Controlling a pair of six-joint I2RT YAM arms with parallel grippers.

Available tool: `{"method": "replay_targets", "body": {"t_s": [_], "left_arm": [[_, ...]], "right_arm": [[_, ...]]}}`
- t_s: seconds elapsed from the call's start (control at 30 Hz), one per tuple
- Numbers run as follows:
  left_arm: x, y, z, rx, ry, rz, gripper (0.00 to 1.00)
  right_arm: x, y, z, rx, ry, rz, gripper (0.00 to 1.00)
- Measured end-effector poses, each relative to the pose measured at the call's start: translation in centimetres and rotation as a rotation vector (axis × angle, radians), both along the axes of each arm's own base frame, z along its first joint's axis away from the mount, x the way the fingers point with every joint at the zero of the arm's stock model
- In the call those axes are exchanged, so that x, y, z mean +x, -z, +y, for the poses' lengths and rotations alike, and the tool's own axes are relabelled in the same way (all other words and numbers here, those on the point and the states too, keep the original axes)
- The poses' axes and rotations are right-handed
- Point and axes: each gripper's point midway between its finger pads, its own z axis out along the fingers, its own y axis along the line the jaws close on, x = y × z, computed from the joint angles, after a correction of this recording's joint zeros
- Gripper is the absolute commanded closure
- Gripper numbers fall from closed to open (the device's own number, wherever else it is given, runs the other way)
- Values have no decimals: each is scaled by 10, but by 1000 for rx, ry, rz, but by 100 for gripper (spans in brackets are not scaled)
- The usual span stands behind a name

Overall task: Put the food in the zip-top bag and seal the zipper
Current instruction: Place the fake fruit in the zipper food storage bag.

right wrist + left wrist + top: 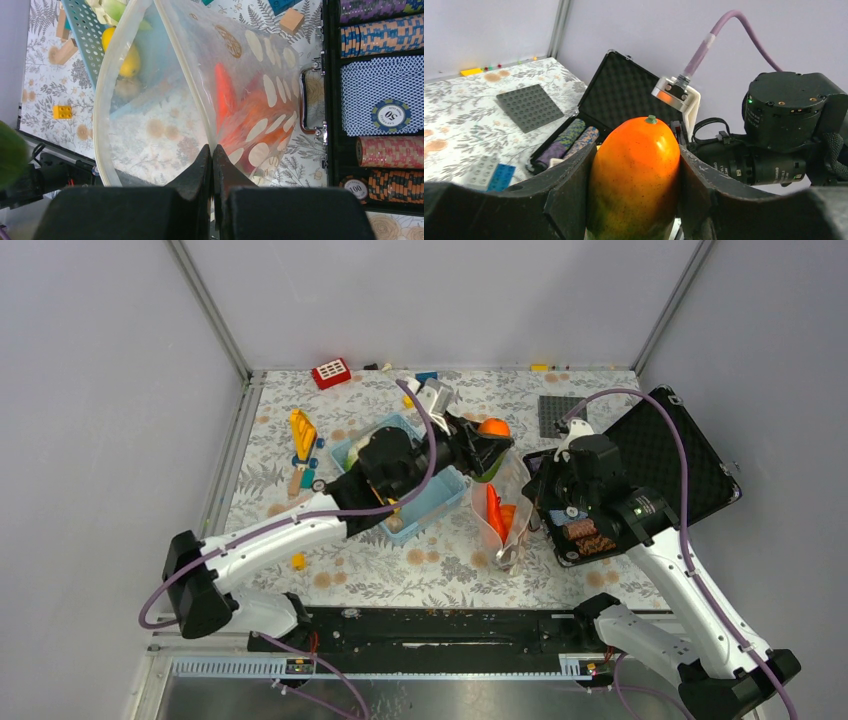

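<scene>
Reading "100" on one poker chip [356,188] in the black case [670,455], I see my left gripper [487,448], arm stretched across the blue basket [440,500], clamping the green-orange piece [636,160] above the zip-top bag [260,100]; my right gripper [212,152] pinches its mouth edge, red and orange food [225,95] inside.

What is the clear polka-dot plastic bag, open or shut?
Open: the polka-dot bag gapes wide while the right gripper pinches its rim.
</scene>
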Motion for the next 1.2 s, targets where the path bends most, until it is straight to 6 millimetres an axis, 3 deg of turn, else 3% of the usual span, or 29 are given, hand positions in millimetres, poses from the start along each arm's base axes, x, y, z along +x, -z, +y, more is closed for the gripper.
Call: {"method": "replay_targets", "body": {"t_s": [0.13,0.33,0.4,0.5,0.6,0.63,0.97,1.2], "left_arm": [[-2,8,-23,-48,-13,-1,86],[5,57,-48,17,-43,45,77],[-1,72,-51,41,-39,59,61],[-9,83,-53,54,-36,65,46],[-17,86,-55,61,-32,58,10],[-18,86,-55,66,-30,51,3],[-32,53,-40,18,-20,25,1],[-36,38,-3,39,-95,70,1]], "right_arm": [[0,0,1,20,15,11,100],[-1,0,2,38,31,22,100],[-1,-1,2,42,36,23,100],[-2,-2,2,48,40,22,100],[-2,-2,2,51,42,21,100],[-2,-2,2,51,42,21,100],[-4,-4,0,55,44,8,100],[-5,-1,-1,49,36,-4,100]]}}
